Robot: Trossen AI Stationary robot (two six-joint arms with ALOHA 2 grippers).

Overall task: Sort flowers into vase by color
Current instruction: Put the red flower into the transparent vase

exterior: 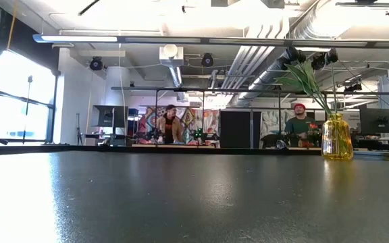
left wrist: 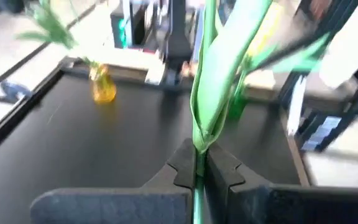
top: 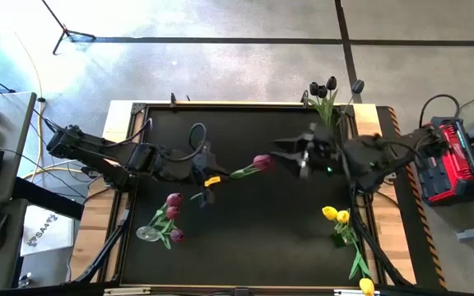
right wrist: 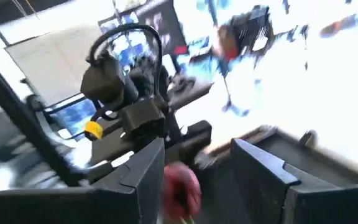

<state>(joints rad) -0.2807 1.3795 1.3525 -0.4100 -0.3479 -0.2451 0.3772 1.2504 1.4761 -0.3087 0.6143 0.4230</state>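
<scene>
My left gripper (top: 215,178) is shut on the green stem of a magenta tulip (top: 262,162), held above the middle of the table. My right gripper (top: 290,151) is open just right of that head. In the right wrist view the magenta head (right wrist: 180,188) shows between the open fingers, close to one of them; whether it touches, I cannot tell. Dark purple tulips (top: 322,87) stand in a yellow vase (exterior: 336,139) at the far right edge. Pink tulips (top: 173,212) sit in a clear glass vase (top: 147,233) near left. Yellow tulips (top: 336,215) are near right. My left gripper pinches the tulip's stem (left wrist: 199,163) between its two fingers, just below where the leaves wrap it. It comes level from the table's left, with the stem running on along the fingers toward the right. The flower is lifted clear, and its head (top: 262,162) points at my right gripper.
Another yellow tulip head (top: 367,286) shows at the near right edge of the table. The black mat (top: 253,238) has bare room in its middle and near part. People sit at desks in the room behind the table (exterior: 171,125).
</scene>
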